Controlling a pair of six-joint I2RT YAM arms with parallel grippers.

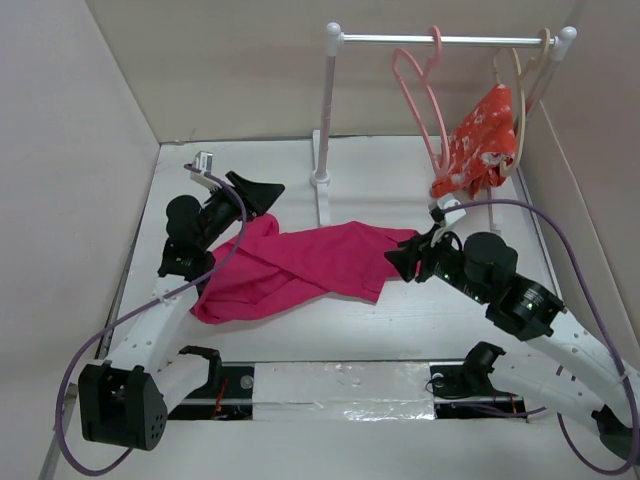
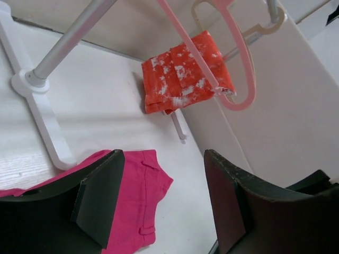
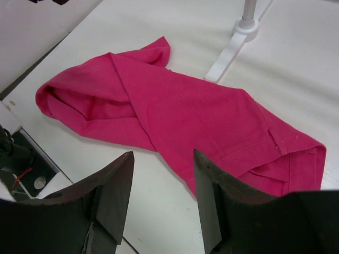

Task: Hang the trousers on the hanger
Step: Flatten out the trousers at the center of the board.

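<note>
Right end effector spread near trousers; left wrist shows hanger.

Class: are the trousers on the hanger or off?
Off: the trousers lie crumpled on the table; the hanger hangs bare on the rail.

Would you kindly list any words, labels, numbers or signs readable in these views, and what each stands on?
None: no readable text shows on the magenta-pink fabric trousers, the thin salmon-pink plastic hanger, the orange-red white-flowered garment or the white rail stand.
</note>
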